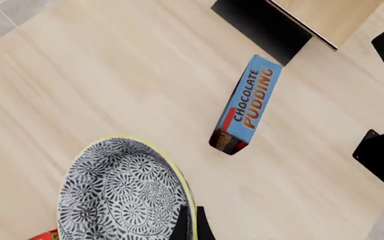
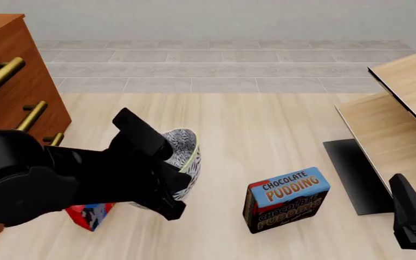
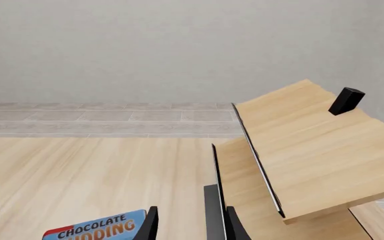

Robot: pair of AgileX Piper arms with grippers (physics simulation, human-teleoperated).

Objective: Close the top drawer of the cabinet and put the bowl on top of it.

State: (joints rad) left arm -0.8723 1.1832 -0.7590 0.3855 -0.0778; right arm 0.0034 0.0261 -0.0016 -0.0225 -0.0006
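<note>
bowl (image 2: 188, 157) on table beside cabinet (image 2: 9, 86) | left gripper (image 1: 190, 222) seemingly clamps its rim, we think | right gripper (image 3: 188, 220): we see fingers parted, empty

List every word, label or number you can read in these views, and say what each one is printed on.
"CHOCOLATE PUDDING": on the blue top face of the pudding box, also readable in the left wrist view.
"CHOCOLATE PUDDING" again: on the box's dark front side, partly shaded.
Red box behind the left arm: print too hidden to read.
Bowl: pattern only, no text.
Cabinet: no text.
</note>
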